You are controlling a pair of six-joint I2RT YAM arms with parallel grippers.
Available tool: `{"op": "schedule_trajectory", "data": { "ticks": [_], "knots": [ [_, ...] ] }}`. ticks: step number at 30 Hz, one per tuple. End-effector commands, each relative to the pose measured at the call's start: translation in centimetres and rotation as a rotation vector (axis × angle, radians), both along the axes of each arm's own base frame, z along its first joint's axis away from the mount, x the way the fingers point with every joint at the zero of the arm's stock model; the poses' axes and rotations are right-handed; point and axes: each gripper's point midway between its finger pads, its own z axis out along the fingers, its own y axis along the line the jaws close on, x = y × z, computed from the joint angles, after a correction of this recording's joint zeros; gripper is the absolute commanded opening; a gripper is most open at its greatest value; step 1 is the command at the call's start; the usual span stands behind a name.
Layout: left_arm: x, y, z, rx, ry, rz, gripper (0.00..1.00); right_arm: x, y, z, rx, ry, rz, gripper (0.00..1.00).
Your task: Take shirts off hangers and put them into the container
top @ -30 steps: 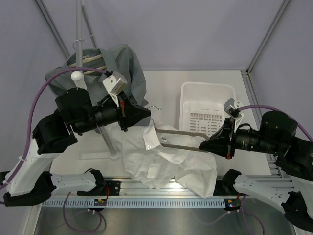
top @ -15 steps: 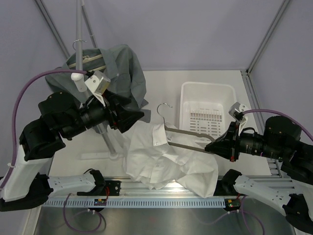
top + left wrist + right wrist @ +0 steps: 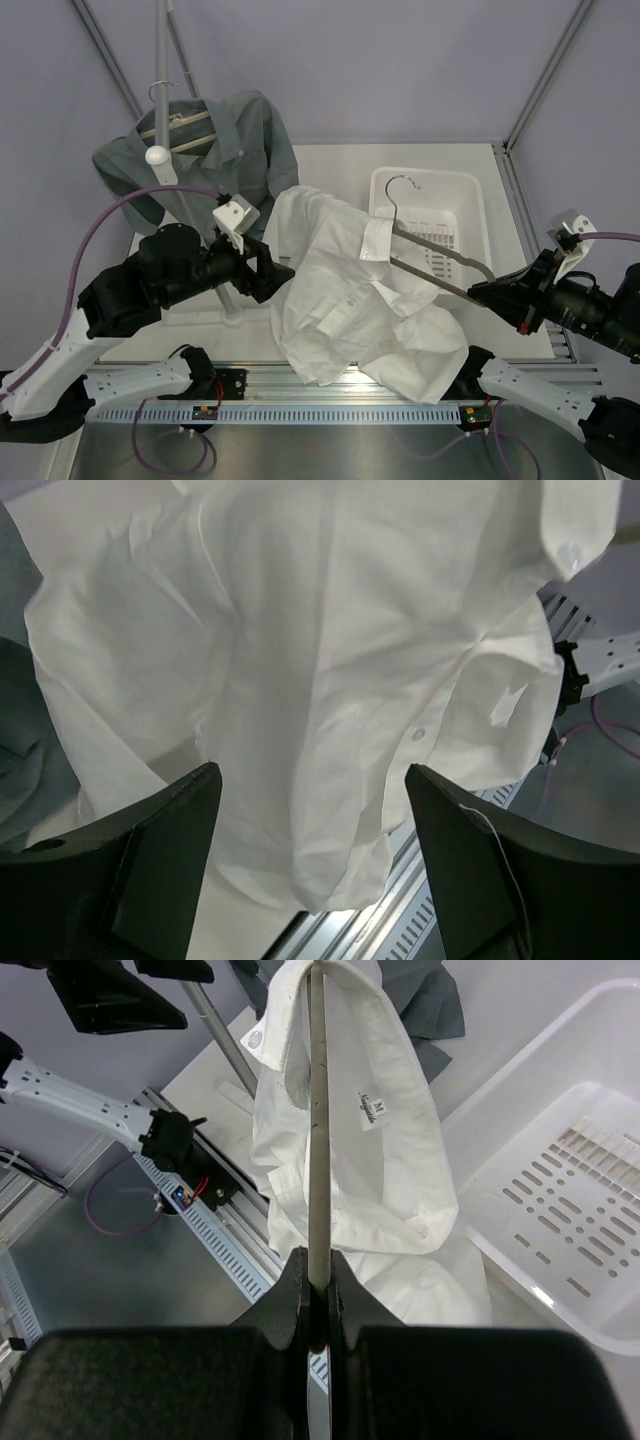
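The white shirt (image 3: 345,300) hangs from a light-wood hanger (image 3: 435,262) whose metal hook (image 3: 400,185) is over the container (image 3: 440,176), a white slotted basket. My right gripper (image 3: 492,293) is shut on the hanger's end; in the right wrist view the bar (image 3: 316,1110) runs straight up out of my gripper (image 3: 318,1272), with the shirt (image 3: 380,1150) draped off it. My left gripper (image 3: 278,277) is open beside the shirt's left edge, and in its wrist view (image 3: 312,830) the white cloth (image 3: 300,640) hangs ahead of the fingers, untouched. The grey-green shirt (image 3: 235,140) stays on its own hanger (image 3: 180,125).
A metal pole (image 3: 163,60) rises at the back left, with a white knob (image 3: 157,155) and a slanting post (image 3: 222,290) behind my left arm. An aluminium rail (image 3: 340,405) runs along the near edge. Frame struts stand at the back corners. The container's slotted base (image 3: 590,1190) lies behind and beneath the hanger.
My left gripper opened, let go of the hanger's hook and drew back. My right gripper pulled right and raised the hanger, lifting the shirt and swinging the hook over the container.
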Motion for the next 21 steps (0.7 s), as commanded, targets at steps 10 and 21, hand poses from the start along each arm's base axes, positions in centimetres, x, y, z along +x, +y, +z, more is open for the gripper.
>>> {"op": "schedule_trajectory", "data": {
  "ticks": [10, 21],
  "knots": [
    [-0.8, -4.0, -3.7, -0.170, 0.068, -0.107, 0.84, 1.4, -0.1, 3.8, 0.072, -0.088, -0.059, 0.00],
    [-0.5, -6.8, -8.3, -0.171, 0.145, -0.149, 0.90, 0.1, 0.9, 6.1, 0.123, -0.115, 0.034, 0.00]
  ]
}}
